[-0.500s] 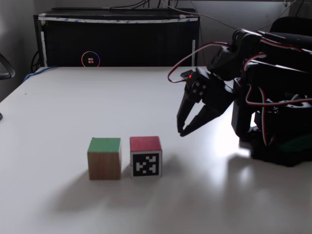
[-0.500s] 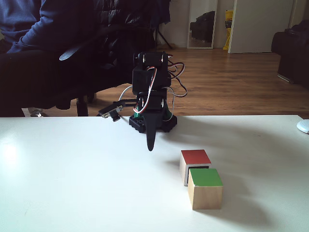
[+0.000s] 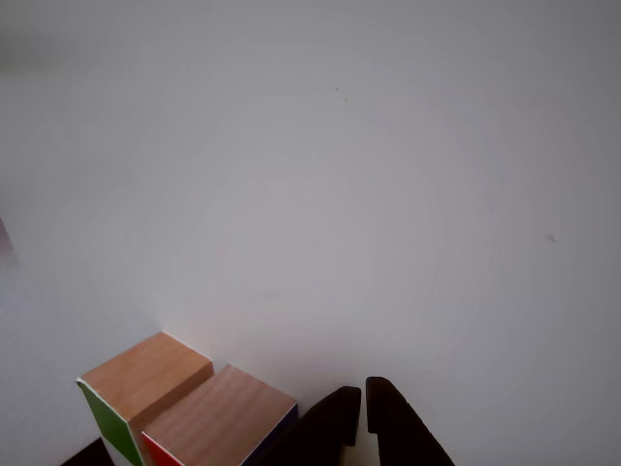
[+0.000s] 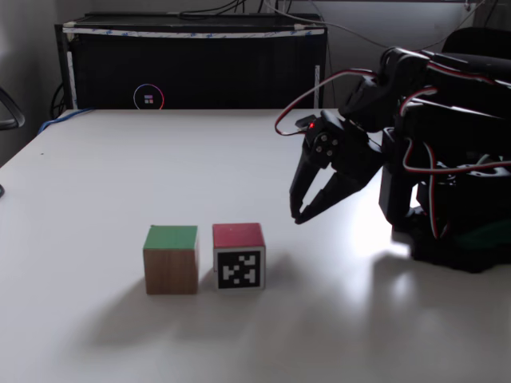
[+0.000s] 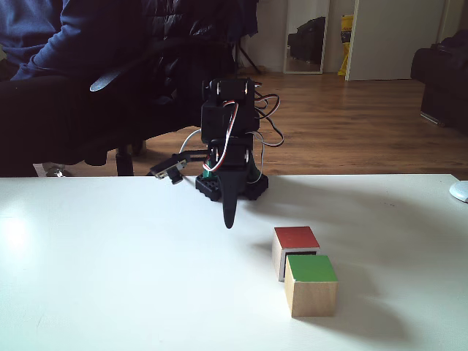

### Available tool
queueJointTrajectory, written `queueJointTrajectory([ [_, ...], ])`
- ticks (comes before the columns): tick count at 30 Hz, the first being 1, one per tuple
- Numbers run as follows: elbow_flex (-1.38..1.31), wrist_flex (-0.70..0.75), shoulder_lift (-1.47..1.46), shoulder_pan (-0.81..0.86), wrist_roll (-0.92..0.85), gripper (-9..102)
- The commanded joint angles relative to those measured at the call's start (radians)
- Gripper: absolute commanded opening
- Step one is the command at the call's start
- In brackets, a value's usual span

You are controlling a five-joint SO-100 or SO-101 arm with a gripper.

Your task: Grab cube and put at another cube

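Note:
The cube with the green top (image 4: 170, 259) rests on the white table (image 4: 160, 167), side by side with another cube (image 4: 238, 255), which has a red top and a pixel marker on its front. In a fixed view from the opposite side, the green cube (image 5: 311, 285) is nearer the camera and the red cube (image 5: 296, 245) is just behind it. In the other view both cubes (image 3: 146, 374) (image 3: 218, 417) lie at the bottom left. My gripper (image 4: 297, 215) (image 5: 229, 223) (image 3: 364, 398) hangs just above the table, apart from the red cube. It is shut and holds nothing.
The arm's base (image 4: 455, 207) stands at the table's right side. A black box with a glowing ring (image 4: 192, 64) lines the far edge. A seated person (image 5: 44, 73) is behind the table, and a white object (image 5: 459, 191) lies at its right edge.

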Motion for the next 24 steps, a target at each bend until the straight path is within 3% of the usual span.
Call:
queueJointTrajectory([
  [1,-0.049,0.003,0.003,-0.012,0.017,0],
  [8,-0.198,0.006,-0.086,-0.086,0.044,0],
  [14,-0.541,-0.1,-0.672,-0.086,-0.015,0],
  [19,-0.905,-0.1,-1.126,-0.067,-0.264,0],
  [24,-1.066,-0.083,-1.249,-0.049,-0.445,0],
])
